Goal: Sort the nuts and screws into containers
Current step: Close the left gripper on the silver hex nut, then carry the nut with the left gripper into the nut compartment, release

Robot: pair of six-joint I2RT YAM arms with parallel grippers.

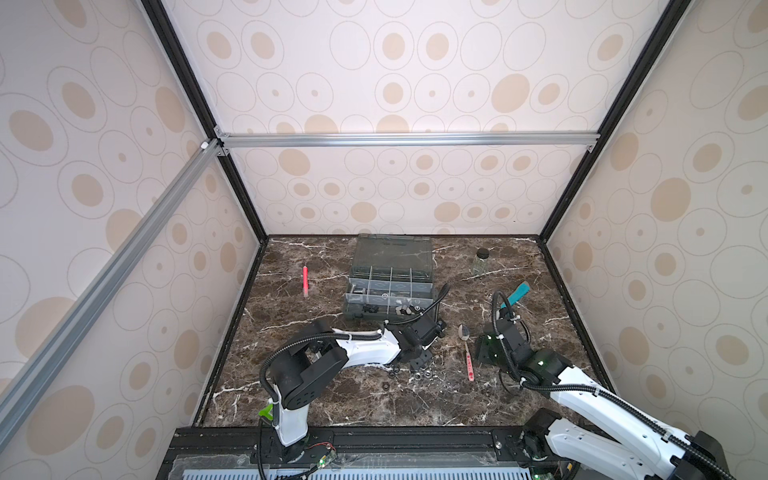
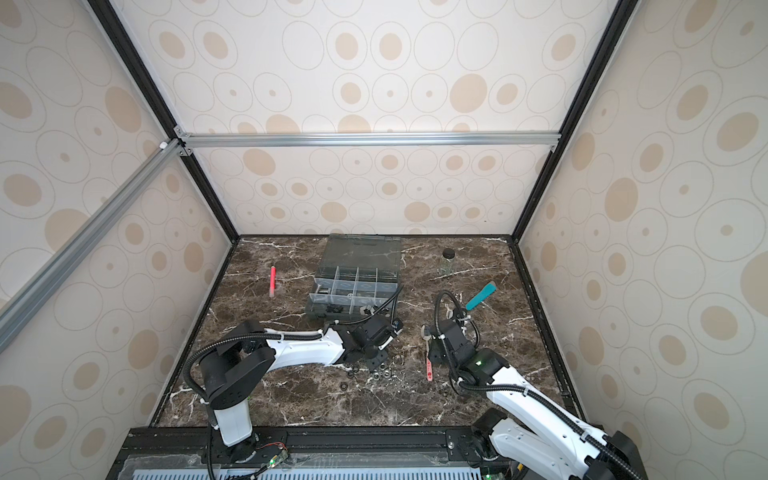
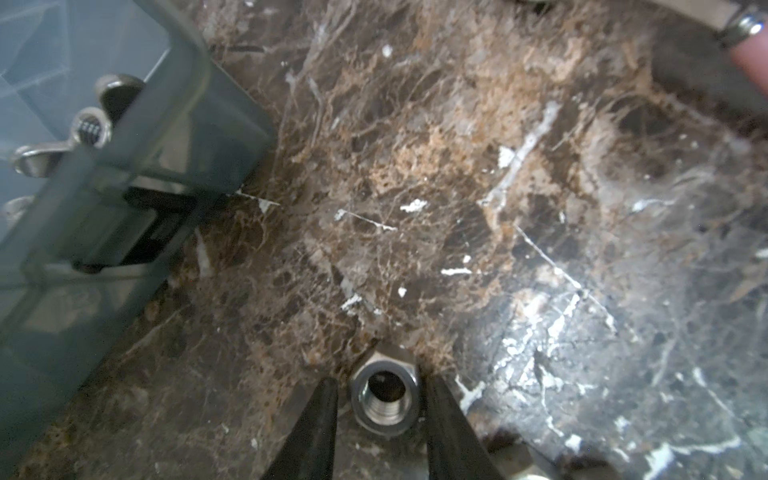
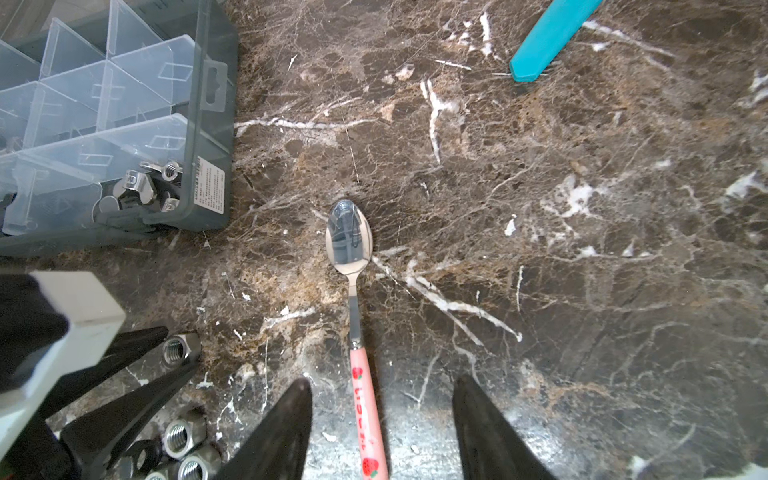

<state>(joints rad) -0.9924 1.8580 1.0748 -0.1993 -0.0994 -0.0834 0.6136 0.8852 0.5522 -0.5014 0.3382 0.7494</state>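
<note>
Counter looks like glossy brown marble with white veins, pretty reflective. Nut is shiny bare metal, threads bright. Box is smoky grey plastic, its dividers clear and smooth. Spoon has a mirror-polished metal bowl and a glossy pink plastic handle.

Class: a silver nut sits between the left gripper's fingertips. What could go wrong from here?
1. The silver nut sits only at the left gripper's very tips, so it may slip or roll away.
2. Loose nuts lie right beside that gripper and could get knocked.
3. The open right gripper straddles the spoon, which it might nudge.
</note>
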